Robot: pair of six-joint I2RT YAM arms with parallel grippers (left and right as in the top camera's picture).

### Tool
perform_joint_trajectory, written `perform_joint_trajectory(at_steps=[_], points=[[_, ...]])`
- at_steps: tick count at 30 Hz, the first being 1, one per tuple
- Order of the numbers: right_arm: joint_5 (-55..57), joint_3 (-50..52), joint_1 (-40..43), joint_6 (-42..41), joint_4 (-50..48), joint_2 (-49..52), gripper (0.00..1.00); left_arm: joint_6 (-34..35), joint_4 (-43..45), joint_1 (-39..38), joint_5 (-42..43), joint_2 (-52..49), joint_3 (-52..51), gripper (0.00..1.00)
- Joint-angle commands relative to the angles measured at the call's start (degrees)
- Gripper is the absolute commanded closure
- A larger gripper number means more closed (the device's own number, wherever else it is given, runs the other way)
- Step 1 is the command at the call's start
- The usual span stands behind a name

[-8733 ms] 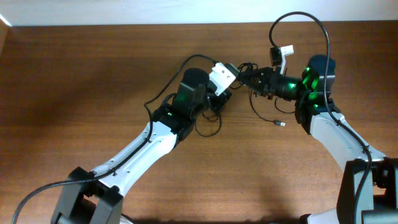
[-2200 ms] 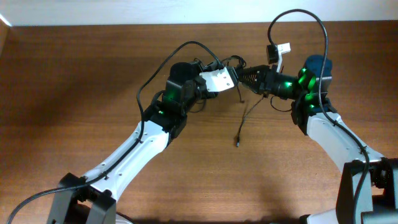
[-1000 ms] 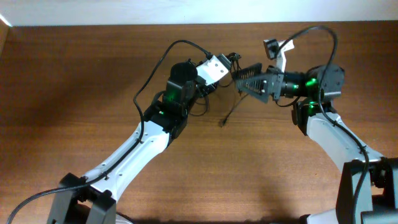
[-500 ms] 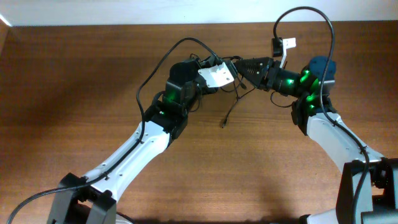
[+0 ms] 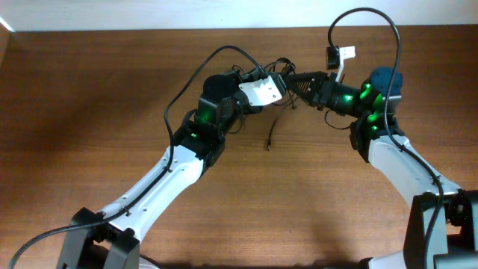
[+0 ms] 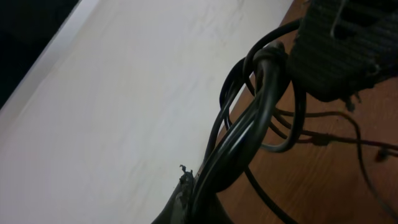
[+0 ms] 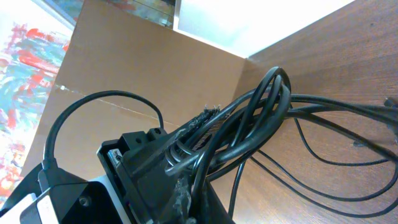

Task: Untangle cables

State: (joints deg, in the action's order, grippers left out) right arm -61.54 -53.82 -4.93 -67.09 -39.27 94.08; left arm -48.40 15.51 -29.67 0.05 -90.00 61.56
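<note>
Now the right end effector [image 5: 293, 78], splayed wide a second ago, has snapped closed on the knot of thin black flexible cables [image 5: 284, 72]. It sits tip to tip with the left end effector [image 5: 278, 82], which stays pinched tight on the same bundle. The knot is near the far edge of the brown wooden counter [image 5: 89, 112], about mid-width. The right wrist view shows looped strands squeezed together at the fingers. One loose strand drops from the knot, and its small plug end [image 5: 267, 146] lies further toward the counter's middle. Likely meaning: both arms have a hold, so pulling apart can start. The tangle is not yet separated.
</note>
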Motion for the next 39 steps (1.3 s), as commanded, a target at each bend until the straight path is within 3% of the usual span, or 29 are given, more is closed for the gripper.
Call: perform_joint_trajectory(at_steps=[1,7,13,17,21,29,35,39], points=[[-2.19,-0.48,-0.26,2.27,-3.89,-0.37,0.96,4.28,-0.15,-0.17,1.62,0.57,0.11,1.0],[-10.56,-0.48,-0.26,1.66,-29.14,-0.37,0.96,10.08,-1.6,-0.17,-0.07,0.57,0.11,1.0],[-16.35,-0.48,-0.26,1.68,-36.54,-0.37,0.96,10.27,-3.54,0.37,-4.13,0.57,0.11,1.0],[-24.41,-0.48,-0.26,2.01,-37.35,-0.35,0.96,10.8,-1.33,0.83,-13.16,0.57,0.11,1.0],[-27.36,-0.44,-0.35,1.9,-50.34,-0.35,0.96,21.22,-4.26,2.62,-20.9,0.57,0.11,1.0],[-27.36,-0.44,-0.35,1.86,-49.22,-0.35,0.96,41.94,-19.56,6.51,-20.87,0.57,0.11,1.0],[-27.36,-0.44,-0.35,1.88,-49.22,-0.35,0.96,42.82,-29.27,13.79,-20.87,0.57,0.11,1.0],[-27.36,-0.44,-0.35,1.88,-48.72,-0.35,0.96,42.82,-30.84,18.25,-20.83,0.57,0.11,1.0]])
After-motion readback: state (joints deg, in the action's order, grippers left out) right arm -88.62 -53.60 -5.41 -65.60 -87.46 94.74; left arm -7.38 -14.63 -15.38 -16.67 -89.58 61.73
